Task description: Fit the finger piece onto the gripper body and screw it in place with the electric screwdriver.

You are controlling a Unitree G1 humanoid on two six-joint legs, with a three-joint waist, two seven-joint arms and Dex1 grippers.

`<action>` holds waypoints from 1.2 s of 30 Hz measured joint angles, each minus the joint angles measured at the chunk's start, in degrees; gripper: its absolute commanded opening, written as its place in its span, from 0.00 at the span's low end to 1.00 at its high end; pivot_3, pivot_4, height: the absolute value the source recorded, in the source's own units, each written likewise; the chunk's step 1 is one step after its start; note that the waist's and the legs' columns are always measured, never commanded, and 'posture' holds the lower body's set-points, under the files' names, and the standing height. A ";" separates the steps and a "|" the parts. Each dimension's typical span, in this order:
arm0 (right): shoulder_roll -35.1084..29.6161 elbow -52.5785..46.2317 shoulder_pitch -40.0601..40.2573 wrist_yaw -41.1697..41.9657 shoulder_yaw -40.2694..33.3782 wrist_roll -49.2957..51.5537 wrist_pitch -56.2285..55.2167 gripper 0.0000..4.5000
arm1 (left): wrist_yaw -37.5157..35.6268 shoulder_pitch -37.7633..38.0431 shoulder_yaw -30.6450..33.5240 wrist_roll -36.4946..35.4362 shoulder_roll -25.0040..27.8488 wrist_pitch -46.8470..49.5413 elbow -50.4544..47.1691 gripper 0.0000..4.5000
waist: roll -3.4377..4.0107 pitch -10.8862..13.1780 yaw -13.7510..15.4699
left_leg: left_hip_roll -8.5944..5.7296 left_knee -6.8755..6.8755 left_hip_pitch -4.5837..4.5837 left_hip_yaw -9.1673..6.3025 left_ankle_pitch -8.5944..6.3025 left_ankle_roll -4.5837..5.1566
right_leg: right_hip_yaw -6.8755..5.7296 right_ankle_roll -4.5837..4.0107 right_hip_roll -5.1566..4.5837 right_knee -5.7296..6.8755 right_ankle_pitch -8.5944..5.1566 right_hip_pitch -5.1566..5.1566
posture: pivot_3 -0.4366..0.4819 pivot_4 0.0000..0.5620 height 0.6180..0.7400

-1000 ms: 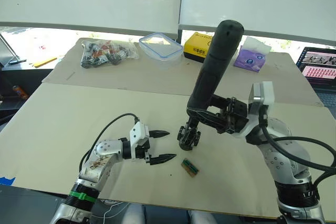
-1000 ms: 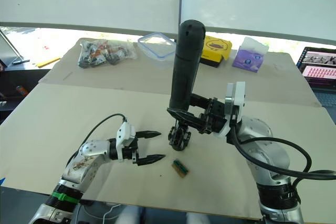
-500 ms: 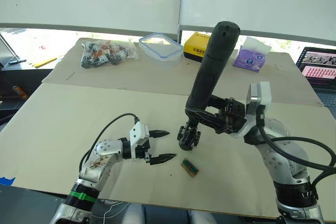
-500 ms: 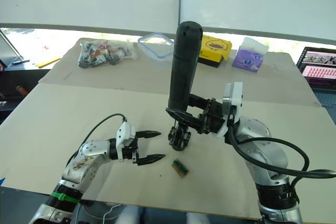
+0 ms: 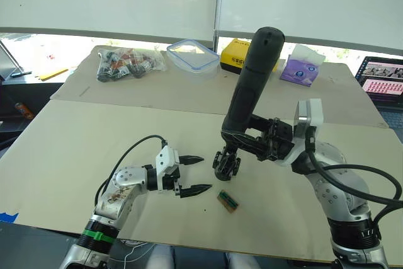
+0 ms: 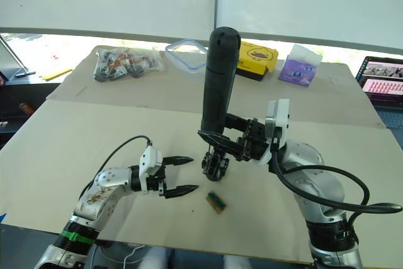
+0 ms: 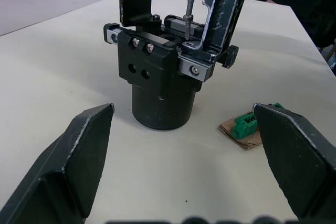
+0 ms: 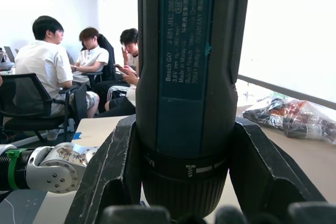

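On the table (image 5: 75, 149):
Body: the gripper body (image 5: 227, 162) stands in the middle, far from every edge.
Room: bare table lies all around it; only a green block (image 5: 228, 200) sits near.
Right gripper (image 5: 252, 145): squeezed tight on the screwdriver (image 5: 250, 80), bit down on the body.
Left gripper (image 5: 194, 174): spread wide, empty, just beside the body.
Change: the screwdriver's top has shifted a little to the left.

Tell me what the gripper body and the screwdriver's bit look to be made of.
Gripper body: likely matte black plastic, dull with little shine, plus small silvery metal screws. Bit of the electric screwdriver: thin, grey and glinting, so probably steel.
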 measured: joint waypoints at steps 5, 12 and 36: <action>-0.40 0.00 0.00 0.02 0.00 0.00 0.20 0.42 | 0.01 0.00 -0.01 0.00 0.02 0.06 -0.01 1.00 | 0.00 0.00 -0.01 | 0.00 0.00 0.00 0.00 0.00 0.00 | 0.00 0.00 0.00 0.00 0.00 0.00 | 0.48 0.27 1.00; -0.62 0.00 0.00 0.04 0.00 0.00 0.22 0.42 | 0.01 0.00 -0.02 0.00 0.02 0.16 -0.01 1.00 | 0.00 0.00 -0.01 | 0.00 0.00 0.00 0.00 0.00 0.00 | 0.00 0.00 0.00 0.00 0.00 0.00 | 0.48 0.27 1.00; -0.61 0.02 0.50 -0.12 0.36 -0.38 0.22 0.42 | 0.14 -0.01 -0.04 0.00 0.09 0.85 -0.03 1.00 | 0.00 0.00 -0.01 | 0.00 0.00 0.01 0.00 0.00 0.00 | 0.00 0.00 0.00 0.00 0.00 0.01 | 0.48 0.27 1.00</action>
